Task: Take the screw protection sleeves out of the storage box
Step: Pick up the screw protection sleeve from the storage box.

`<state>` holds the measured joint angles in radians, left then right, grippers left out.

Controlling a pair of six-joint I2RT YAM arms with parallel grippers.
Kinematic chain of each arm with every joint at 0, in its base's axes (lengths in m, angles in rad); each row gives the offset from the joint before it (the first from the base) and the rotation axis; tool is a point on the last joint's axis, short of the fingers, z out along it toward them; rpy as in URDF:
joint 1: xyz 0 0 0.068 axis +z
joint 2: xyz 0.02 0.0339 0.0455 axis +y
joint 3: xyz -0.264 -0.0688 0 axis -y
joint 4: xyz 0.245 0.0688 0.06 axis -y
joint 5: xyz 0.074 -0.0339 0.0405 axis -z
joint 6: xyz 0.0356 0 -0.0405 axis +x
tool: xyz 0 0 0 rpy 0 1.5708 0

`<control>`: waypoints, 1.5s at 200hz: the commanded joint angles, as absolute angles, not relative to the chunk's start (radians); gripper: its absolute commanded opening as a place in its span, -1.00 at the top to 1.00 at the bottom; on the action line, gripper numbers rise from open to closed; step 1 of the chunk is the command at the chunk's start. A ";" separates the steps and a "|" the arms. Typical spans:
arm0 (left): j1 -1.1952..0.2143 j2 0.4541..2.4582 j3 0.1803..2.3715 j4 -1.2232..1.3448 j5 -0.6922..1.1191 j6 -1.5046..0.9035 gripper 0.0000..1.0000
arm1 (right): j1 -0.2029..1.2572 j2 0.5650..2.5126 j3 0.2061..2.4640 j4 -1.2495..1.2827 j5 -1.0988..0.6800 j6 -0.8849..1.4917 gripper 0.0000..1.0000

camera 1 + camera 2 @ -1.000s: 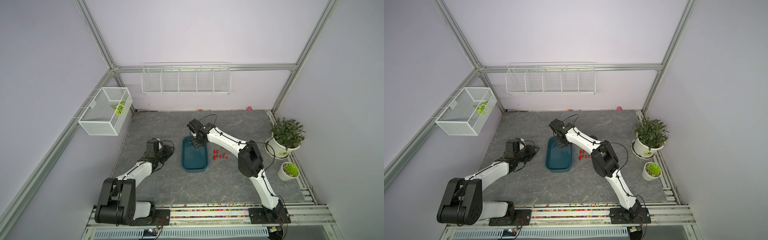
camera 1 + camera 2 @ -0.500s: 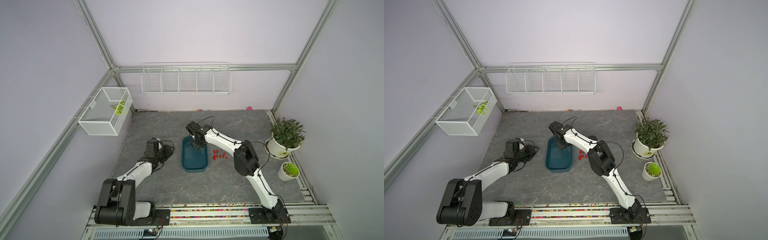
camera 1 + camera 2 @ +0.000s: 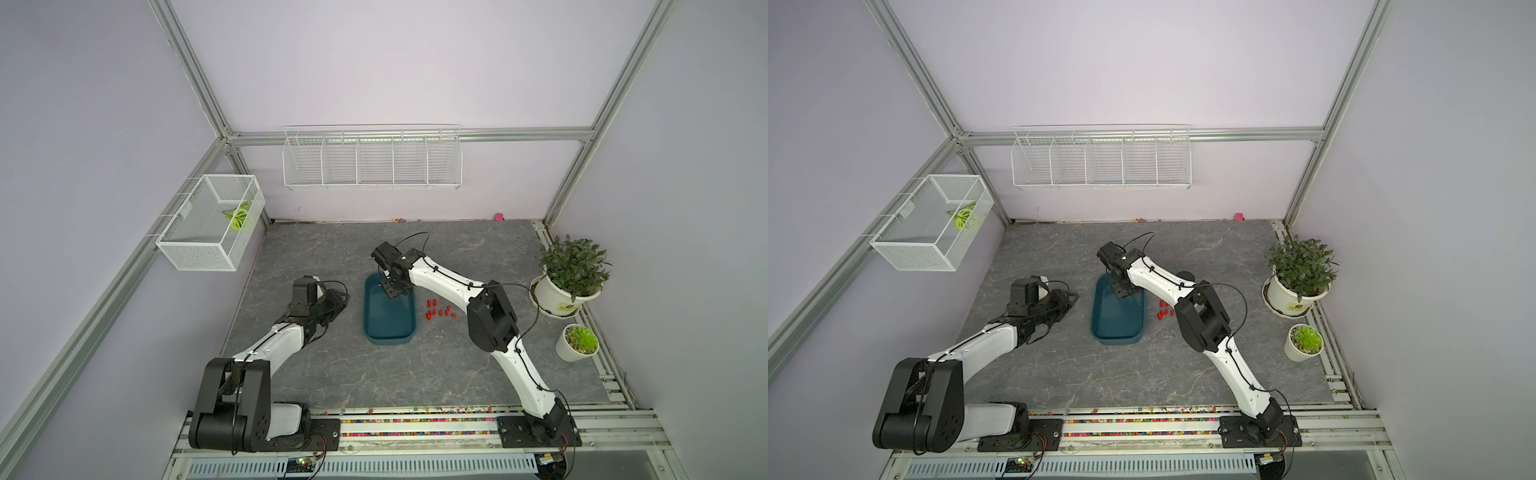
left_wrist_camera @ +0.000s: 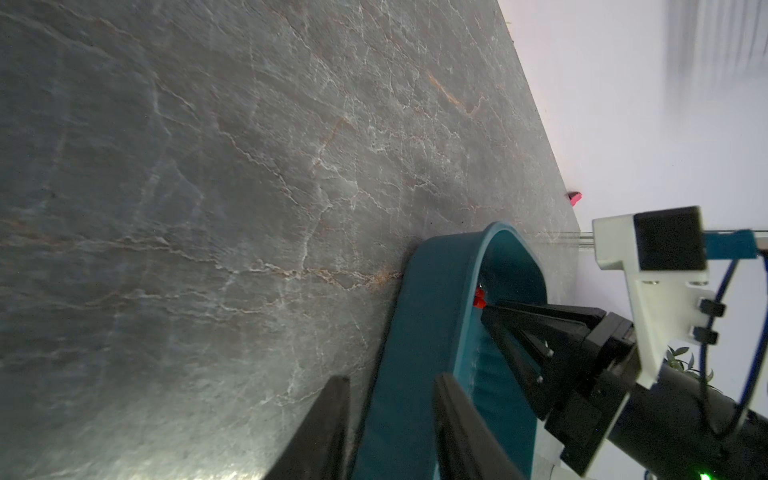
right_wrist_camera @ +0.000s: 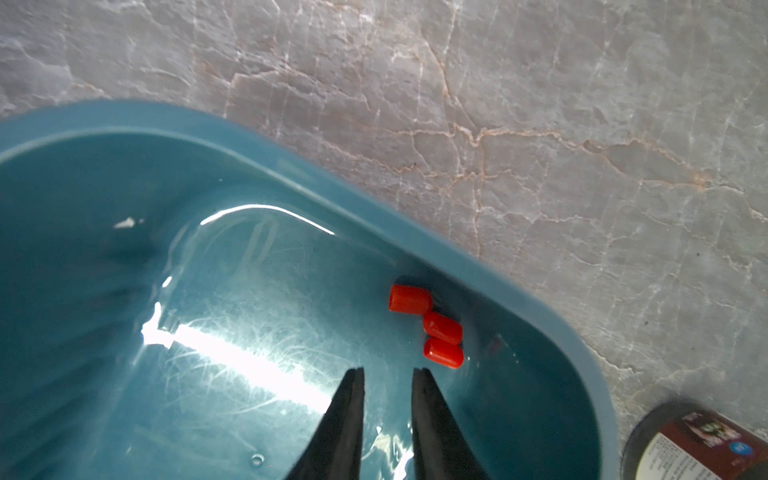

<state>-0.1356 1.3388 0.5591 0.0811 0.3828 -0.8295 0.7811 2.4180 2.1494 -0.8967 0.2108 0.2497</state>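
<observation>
Three screw protection sleeves [image 5: 442, 328] lie right of centre, tucked in a corner of the storage box [image 5: 104, 174]. Just short of them my right hand [image 5: 388, 372] hovers, slightly parted and empty, lined up, I judge, to pinch one. Beside the box my left hand [image 4: 388, 382] rests spread, empty.

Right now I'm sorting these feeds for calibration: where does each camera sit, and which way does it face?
Both top views: high at the front, looking down on the table, storage box and sleeves beside it; both arms show.
Left wrist: on the left arm, looking low across the table at the storage box; open left tool and right tool show.
Right wrist: on the right arm, looking down into the storage box at three sleeves; open right tool shows.
Shared by both wrist views: storage box, its sleeves, right tool.
</observation>
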 commanded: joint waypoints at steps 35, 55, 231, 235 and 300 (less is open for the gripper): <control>-0.135 1.322 0.569 0.098 0.385 -0.829 0.20 | 0.778 2.463 2.182 -0.898 0.225 0.244 0.45; -0.133 1.321 0.568 0.097 0.385 -0.828 0.20 | 0.778 2.468 2.187 -0.899 0.229 0.242 0.42; -0.135 1.319 0.568 0.095 0.385 -0.830 0.20 | 0.778 2.485 2.191 -0.870 0.229 0.227 0.41; -0.134 1.319 0.568 0.096 0.385 -0.829 0.20 | 0.779 2.486 2.191 -0.870 0.229 0.227 0.42; -0.134 1.317 0.568 0.095 0.384 -0.830 0.20 | 0.778 2.501 2.195 -0.868 0.239 0.225 0.47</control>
<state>-0.1356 1.3369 0.5591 0.0814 0.3828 -0.8295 0.7811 2.4718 2.1780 -0.8768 0.2169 0.2379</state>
